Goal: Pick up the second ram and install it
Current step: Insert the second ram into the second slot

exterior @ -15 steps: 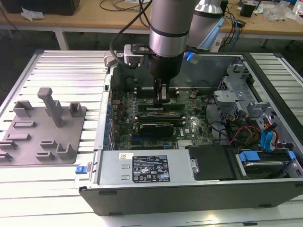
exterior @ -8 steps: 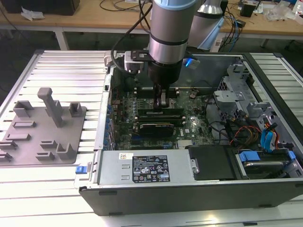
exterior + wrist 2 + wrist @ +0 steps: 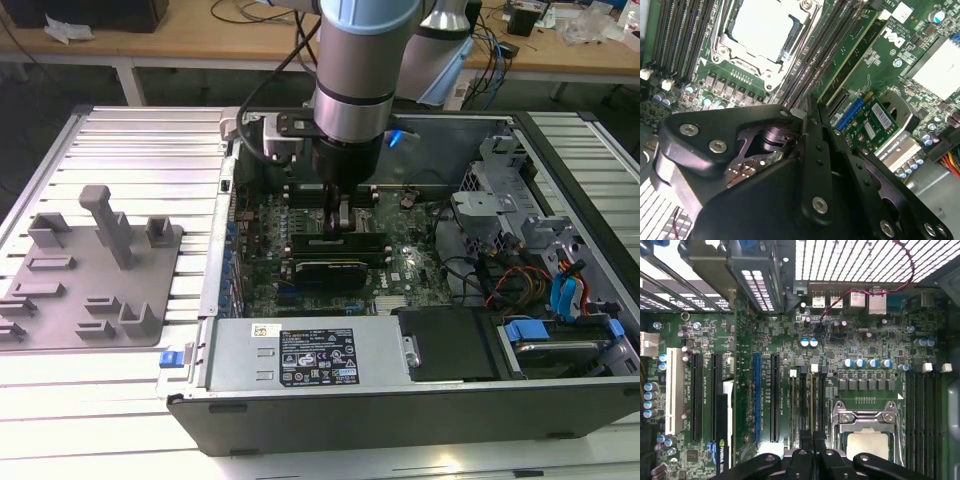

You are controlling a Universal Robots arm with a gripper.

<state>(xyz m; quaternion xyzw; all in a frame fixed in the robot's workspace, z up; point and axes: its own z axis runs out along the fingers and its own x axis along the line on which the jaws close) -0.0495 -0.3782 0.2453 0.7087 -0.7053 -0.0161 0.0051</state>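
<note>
My gripper [image 3: 809,111] sits low over the memory slots [image 3: 812,56] by the CPU socket [image 3: 762,30]. Its fingers [image 3: 816,145] are squeezed together, slim enough for that narrow row. The second ram [image 3: 852,52] stands on edge in a slot just beside them. It looks seated, I think.

I make out the second ram [image 3: 850,57] in the second wrist view as a long, narrow green board with a pale yellowish strip along its upper edge. It stands on edge in a memory slot near the CPU socket [image 3: 762,30] and runs parallel to that socket's side, with other dark slots lying between the two. One end is hidden from me. In the exterior view it shows as a dark, level bar [image 3: 335,243] standing upright. I cannot tell whether it is pressed fully home.
</note>
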